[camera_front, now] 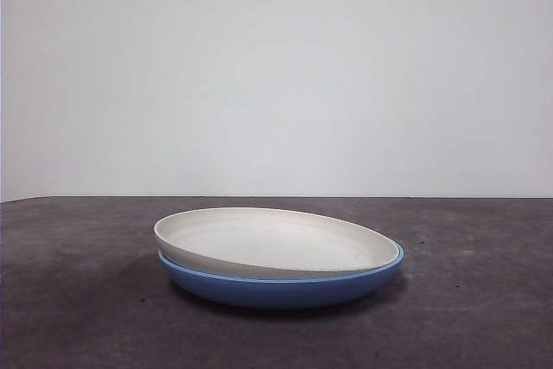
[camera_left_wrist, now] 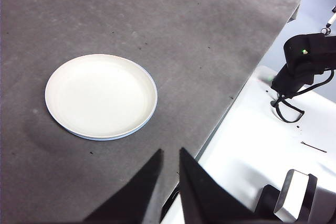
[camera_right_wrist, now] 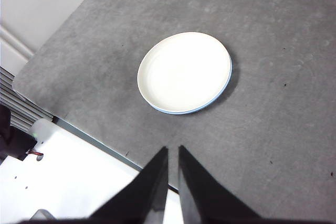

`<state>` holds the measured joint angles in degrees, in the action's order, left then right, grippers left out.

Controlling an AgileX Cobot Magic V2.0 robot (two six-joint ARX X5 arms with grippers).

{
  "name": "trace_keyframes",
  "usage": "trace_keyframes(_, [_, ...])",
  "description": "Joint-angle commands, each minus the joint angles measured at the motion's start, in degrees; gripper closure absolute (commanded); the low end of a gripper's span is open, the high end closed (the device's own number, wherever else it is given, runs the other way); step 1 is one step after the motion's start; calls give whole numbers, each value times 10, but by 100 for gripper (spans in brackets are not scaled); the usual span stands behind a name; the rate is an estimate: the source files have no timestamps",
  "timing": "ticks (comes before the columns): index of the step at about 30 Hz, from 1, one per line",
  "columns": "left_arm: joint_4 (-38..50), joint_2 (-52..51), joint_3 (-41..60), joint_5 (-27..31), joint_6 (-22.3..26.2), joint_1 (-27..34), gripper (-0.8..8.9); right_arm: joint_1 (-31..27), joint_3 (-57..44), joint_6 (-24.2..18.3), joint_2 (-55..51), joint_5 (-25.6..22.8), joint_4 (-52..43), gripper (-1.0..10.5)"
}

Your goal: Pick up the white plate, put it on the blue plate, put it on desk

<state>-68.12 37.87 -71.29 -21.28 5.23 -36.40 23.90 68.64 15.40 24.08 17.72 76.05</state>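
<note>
White plate (camera_front: 276, 244) sits tilted inside the blue plate (camera_front: 285, 289) on the desk (camera_front: 78, 317); left gripper (camera_left_wrist: 170, 153) and right gripper (camera_right_wrist: 172, 150) hover well clear of it, fingers nearly together.

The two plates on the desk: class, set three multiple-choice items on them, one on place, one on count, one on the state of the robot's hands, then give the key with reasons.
1. Where is the white plate?
A. Inside the blue plate
B. Beside it on the desk
C. Held in the air

2. How many plates are there?
A. One
B. Two
C. Three

3. What are the left hand and right hand doing?
A. Both gripping a plate
B. One lifting the white plate
C. Both holding nothing, away from the plates

Key: 1 A, it lies slightly tilted within the blue rim. 2 B, one white, one blue. 3 C, both wrist views show the jaws nearly together, holding nothing.
</note>
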Motion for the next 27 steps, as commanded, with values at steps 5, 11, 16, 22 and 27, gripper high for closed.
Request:
trace_keyframes(5, [4,2,-5,-2,1,-4,771,3,8,-5,1,-2,-24,924])
trace_keyframes(11, [28,-1,27,-2,1,35,771,3,8,-5,1,-2,-38,924])
trace_keyframes(16, [171,-38,165,-12,1,118,771,3,8,-5,1,-2,-38,924])
trace_keyframes(22, [384,-138,386,-12,-2,213,771,3,8,-5,1,-2,-38,924])
trace_keyframes(27, [583,-228,572,24,-61,272,771,3,8,-5,1,-2,-38,924])
